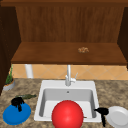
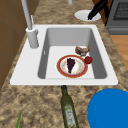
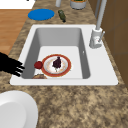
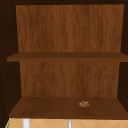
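Blue plate (image 1: 15, 116), white plate (image 1: 118, 116), red-rimmed dish (image 2: 72, 66), green bottle (image 2: 68, 108).

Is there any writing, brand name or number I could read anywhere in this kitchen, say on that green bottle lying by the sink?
No text can be read anywhere.
Green bottle: it has a pale label, but whatever is on it is too blurred to read.
Blue plate, white plate, red-rimmed plate in the sink: no lettering.
Faucet and cabinet shelf: no marks or signs.

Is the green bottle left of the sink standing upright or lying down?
Lying down: the green bottle rests lengthwise on the countertop, beside the blue plate.
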{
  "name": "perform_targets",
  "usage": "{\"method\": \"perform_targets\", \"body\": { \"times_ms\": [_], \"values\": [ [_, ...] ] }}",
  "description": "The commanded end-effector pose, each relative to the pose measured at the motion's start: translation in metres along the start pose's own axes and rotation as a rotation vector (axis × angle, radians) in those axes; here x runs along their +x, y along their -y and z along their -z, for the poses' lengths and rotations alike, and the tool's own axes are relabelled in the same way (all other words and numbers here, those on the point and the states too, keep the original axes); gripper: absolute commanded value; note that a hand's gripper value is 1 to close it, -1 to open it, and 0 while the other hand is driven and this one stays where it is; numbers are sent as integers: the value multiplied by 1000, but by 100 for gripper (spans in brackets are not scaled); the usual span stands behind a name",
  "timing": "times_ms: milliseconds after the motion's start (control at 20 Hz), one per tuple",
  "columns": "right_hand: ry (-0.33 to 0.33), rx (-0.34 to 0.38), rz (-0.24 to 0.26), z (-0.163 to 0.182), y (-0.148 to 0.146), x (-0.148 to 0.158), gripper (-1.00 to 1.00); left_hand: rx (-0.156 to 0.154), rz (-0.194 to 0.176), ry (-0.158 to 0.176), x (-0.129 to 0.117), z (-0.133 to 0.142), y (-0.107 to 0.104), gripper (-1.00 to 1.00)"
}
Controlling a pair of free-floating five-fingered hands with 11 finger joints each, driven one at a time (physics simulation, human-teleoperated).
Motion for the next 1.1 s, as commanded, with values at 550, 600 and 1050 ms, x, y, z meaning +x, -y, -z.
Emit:
{"method": "perform_targets", "body": {
  "times_ms": [550, 600, 1050],
  "values": [
    [44, 47, 0, 34, 20, -19, -100, 0, 0, 0, 0, 0, 0, 0],
    [49, 49, 4, 39, 24, -22, -100, 0, 0, 0, 0, 0, 0, 0],
    [24, 94, 15, 89, 77, -24, -100, 0, 0, 0, 0, 0, 0, 0]
  ]
}}
